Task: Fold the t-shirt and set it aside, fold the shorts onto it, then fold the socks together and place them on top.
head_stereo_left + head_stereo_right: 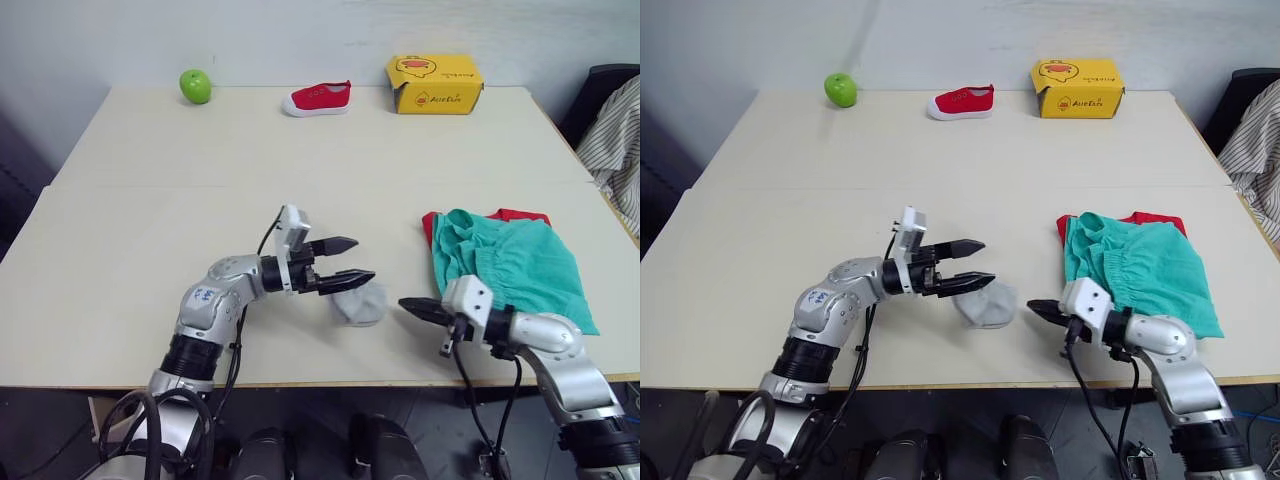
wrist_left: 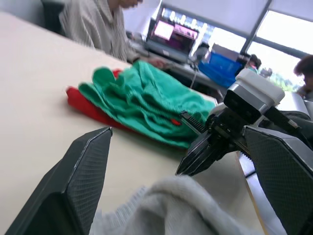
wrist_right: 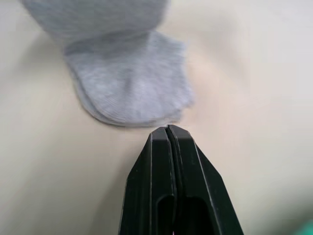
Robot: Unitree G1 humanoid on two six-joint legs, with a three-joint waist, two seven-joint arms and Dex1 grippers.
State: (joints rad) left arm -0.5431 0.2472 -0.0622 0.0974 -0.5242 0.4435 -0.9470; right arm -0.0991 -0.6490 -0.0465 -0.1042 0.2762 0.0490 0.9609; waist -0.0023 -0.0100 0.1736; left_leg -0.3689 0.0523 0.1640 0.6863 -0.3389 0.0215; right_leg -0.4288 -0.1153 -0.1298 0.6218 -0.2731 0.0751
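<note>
Currently on the bench: the socks, a small grey bundle near the front edge, between the two claws. Long axis seems to run slantwise from the left claw toward the front edge, though the bundle is too compact to be sure. Left claw: fingers apart, the nearer finger over the socks' end. Right claw: fingers together, tip pointing at the socks, just short of them. The shorts lie on the t-shirt at the robot's right, red edges showing beneath.
</note>
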